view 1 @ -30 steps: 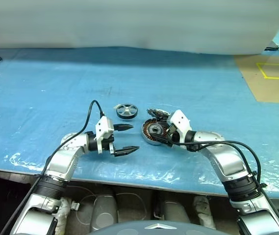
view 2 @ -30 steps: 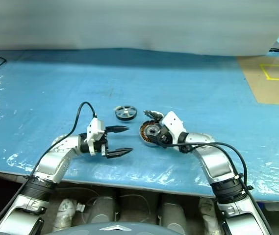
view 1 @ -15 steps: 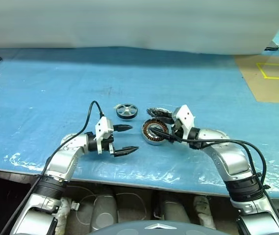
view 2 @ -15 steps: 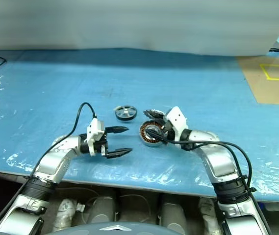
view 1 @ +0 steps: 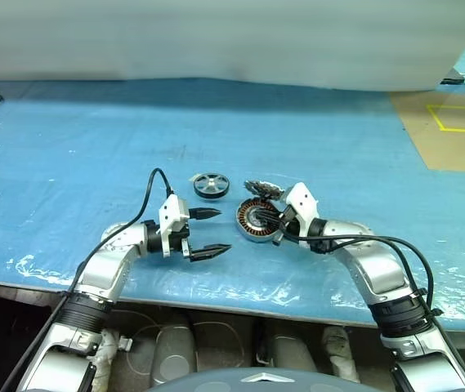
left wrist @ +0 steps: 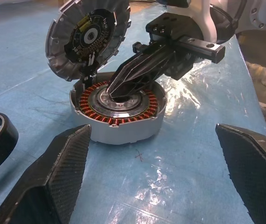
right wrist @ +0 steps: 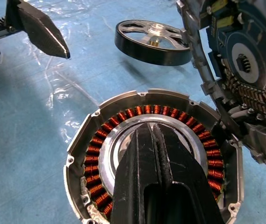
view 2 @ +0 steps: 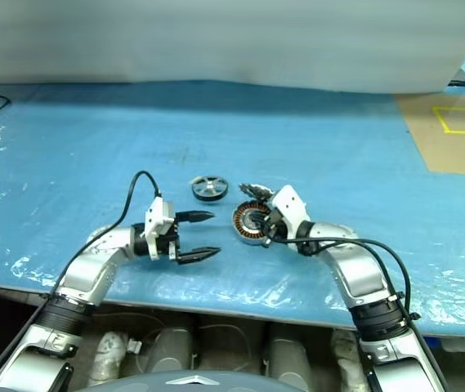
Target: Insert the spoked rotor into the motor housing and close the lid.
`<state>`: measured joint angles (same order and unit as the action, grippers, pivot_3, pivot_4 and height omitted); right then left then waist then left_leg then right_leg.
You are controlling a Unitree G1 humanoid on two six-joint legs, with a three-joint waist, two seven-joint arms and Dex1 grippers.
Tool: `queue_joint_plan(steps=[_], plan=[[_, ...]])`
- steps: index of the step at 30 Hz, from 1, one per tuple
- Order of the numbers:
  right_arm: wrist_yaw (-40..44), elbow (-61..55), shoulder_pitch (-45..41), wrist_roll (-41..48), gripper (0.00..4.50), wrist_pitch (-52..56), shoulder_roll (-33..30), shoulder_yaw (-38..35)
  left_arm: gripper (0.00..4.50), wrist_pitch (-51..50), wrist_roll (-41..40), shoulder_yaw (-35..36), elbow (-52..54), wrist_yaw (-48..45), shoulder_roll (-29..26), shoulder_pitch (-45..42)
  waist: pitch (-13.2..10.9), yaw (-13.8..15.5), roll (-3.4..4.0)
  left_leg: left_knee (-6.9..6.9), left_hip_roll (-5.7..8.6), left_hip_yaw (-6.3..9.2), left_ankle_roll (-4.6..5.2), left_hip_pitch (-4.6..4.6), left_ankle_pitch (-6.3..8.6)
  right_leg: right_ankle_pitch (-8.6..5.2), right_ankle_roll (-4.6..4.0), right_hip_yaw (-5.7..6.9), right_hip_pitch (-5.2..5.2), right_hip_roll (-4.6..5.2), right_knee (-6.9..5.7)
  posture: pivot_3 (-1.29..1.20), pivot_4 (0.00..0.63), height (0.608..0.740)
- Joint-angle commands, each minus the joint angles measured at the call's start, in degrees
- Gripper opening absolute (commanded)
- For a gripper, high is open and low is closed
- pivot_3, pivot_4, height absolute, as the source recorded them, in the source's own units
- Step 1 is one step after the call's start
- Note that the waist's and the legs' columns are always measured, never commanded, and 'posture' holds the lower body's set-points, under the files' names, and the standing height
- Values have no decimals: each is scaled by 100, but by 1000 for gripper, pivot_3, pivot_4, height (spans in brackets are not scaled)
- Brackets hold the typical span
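Blue sheeting is covering the worktop (view 1: 69, 147). My right claw (right wrist: 154, 140), clenched empty, is poking into the motor housing (left wrist: 118, 112); its lid (left wrist: 88, 37) is standing open, the spoked rotor (view 1: 211, 184) lying behind. I'm risking scraping the windings. Left claw (view 1: 213, 231) is gaping.

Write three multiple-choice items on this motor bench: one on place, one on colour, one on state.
1. Where is the small black-rimmed spoked rotor?
A. inside the housing
B. on the blue sheet beyond the housing
C. in the left pincer

2. The windings ring in the round silver-grey motor housing is:
A. copper-orange
B. green
C. white

3. The thin round silver-grey lid is:
A. shut
B. detached
C. raised open

B: it lies apart on the sheet.
A: orange coils circle the hub.
C: it stands up from the rim.
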<state>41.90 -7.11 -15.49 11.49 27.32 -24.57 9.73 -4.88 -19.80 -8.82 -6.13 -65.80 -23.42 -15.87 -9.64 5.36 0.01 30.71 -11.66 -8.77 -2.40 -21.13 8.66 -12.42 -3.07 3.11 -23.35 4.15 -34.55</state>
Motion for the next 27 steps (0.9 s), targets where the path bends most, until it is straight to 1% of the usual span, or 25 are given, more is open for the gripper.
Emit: queue_joint_plan(steps=[1,4,8,12,16,18,21,24,25,27], plan=[[-79,-2,-104,-10,9,-88,55,-27,4500,23,-40,23,184,3,-9,-25,0,1,0,0,0,0,0,0,0,0,0,0,0,0,0,0,150,740],[65,-38,-59,21,9,64,-13,76,4500,19,-39,17,194,8,-5,-25,0,1,0,0,0,0,0,0,0,0,-1,0,0,0,0,0,150,740],[-103,247,-108,-283,9,198,-38,244,4500,9,-41,9,204,12,4,-26,0,-4,0,0,0,0,0,2,0,0,0,0,1,0,0,0,150,740],[-119,288,-61,-53,9,1291,-20,319,4500,11,-44,13,186,27,25,-46,7,0,-3,0,0,0,0,21,0,-12,21,0,18,0,-1,0,150,740],[-153,135,-45,15,9,1440,-32,283,4500,26,-40,23,167,24,24,-50,14,4,-11,0,0,1,0,41,0,-15,24,-1,37,1,0,0,150,740],[-133,62,-57,251,9,1474,62,62,4500,30,-37,20,171,19,21,-43,14,4,-11,0,0,1,-1,42,0,-15,25,-2,38,1,0,0,150,740],[-187,-84,-142,735,9,1232,390,-506,4500,23,-56,30,150,12,32,-66,14,3,-11,-3,0,1,0,38,0,-15,24,-2,33,1,1,0,150,740],[-291,-254,-319,1263,9,1246,701,-1075,4500,-4,-92,58,130,23,56,-107,12,-13,-8,-2,0,0,0,9,0,-13,21,-2,2,1,-3,0,150,740],[-322,-278,-359,1354,9,1278,745,-1166,4500,-8,-95,62,128,23,59,-114,11,-8,-7,-1,0,0,0,2,0,-2,2,-2,-6,1,-6,0,150,740],[-257,-356,-409,1545,9,1379,717,-1255,4500,-71,-142,97,132,57,92,-121,11,-4,-7,-1,1,-1,0,-1,0,4,-10,-2,-6,1,-5,0,150,740]])
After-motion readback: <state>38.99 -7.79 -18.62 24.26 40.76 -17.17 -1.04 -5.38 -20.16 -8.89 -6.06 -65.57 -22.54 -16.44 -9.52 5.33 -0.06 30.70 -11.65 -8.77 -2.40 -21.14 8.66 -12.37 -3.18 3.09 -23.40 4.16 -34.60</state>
